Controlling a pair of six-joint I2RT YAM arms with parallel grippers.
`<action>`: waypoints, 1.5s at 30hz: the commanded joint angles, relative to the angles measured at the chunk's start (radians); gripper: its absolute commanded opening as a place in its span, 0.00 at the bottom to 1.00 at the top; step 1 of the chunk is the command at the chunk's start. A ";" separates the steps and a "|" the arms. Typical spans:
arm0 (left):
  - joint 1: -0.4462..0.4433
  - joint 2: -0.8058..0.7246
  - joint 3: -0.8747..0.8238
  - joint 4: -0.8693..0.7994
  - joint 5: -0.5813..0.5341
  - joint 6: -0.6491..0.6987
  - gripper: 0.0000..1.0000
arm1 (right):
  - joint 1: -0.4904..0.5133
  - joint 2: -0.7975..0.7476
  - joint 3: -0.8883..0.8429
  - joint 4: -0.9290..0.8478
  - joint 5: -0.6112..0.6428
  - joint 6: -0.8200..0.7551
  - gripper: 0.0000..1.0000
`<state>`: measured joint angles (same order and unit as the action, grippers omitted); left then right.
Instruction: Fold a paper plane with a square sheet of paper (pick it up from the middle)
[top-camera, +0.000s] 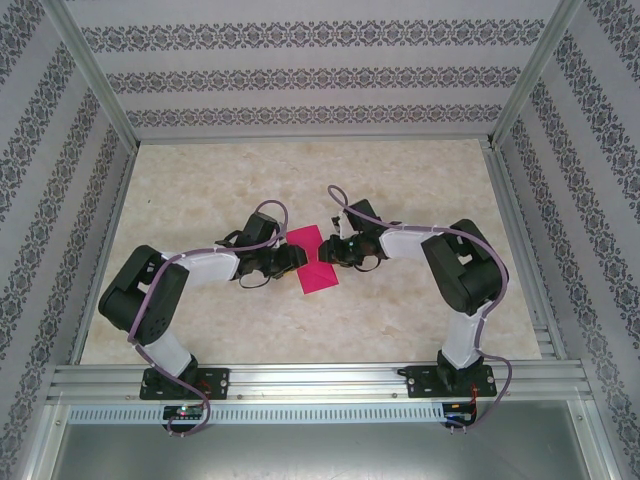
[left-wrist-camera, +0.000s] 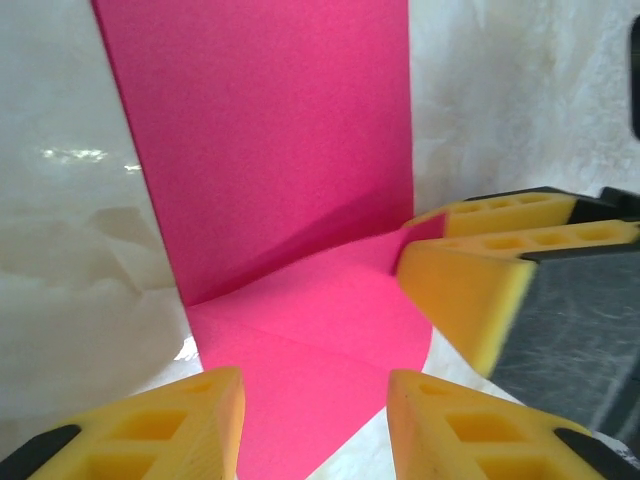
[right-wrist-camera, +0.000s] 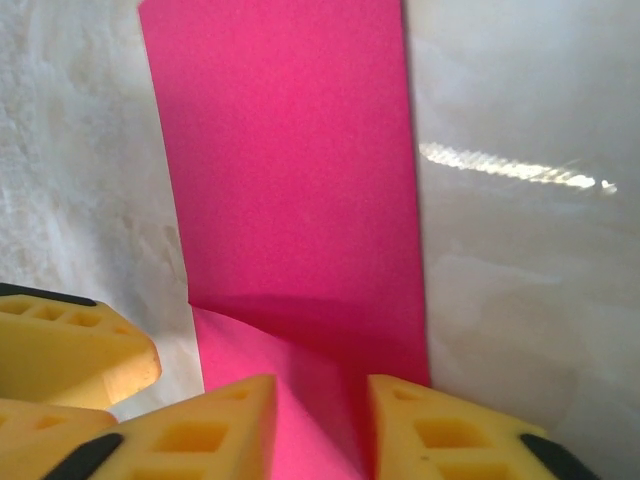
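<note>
The magenta-pink sheet of paper (top-camera: 318, 260) lies on the table folded into a long narrow strip, with a raised flap at its near end (left-wrist-camera: 300, 320). My left gripper (top-camera: 290, 262) sits at the strip's left edge; in the left wrist view it (left-wrist-camera: 315, 400) is open, with the flap lying in the wide gap between its fingers. My right gripper (top-camera: 335, 250) faces it from the right. In the right wrist view it (right-wrist-camera: 322, 410) is open with a narrower gap, and the lifted paper (right-wrist-camera: 290, 150) rises between its yellow fingers (left-wrist-camera: 470, 290). No folded dart shape shows.
The marbled beige table (top-camera: 400, 180) is walled by patterned panels on three sides. An aluminium rail (top-camera: 320, 380) runs along the near edge with both arm bases on it. The two grippers stand very close together over the paper, and the left fingers (right-wrist-camera: 70, 350) show beside the right ones.
</note>
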<state>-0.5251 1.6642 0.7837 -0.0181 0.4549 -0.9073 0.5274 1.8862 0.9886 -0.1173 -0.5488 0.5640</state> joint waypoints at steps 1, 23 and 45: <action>-0.003 0.000 -0.009 0.066 0.026 -0.026 0.43 | -0.013 0.007 0.019 0.048 -0.036 -0.015 0.20; -0.005 0.097 0.054 0.135 0.094 -0.021 0.49 | -0.074 -0.002 -0.086 0.221 -0.054 0.123 0.09; -0.007 0.084 -0.032 0.255 -0.008 -0.184 0.42 | -0.094 -0.002 -0.147 0.317 -0.066 0.192 0.12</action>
<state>-0.5251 1.7706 0.7753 0.1696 0.4786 -1.0363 0.4488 1.8881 0.8570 0.1551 -0.6044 0.7433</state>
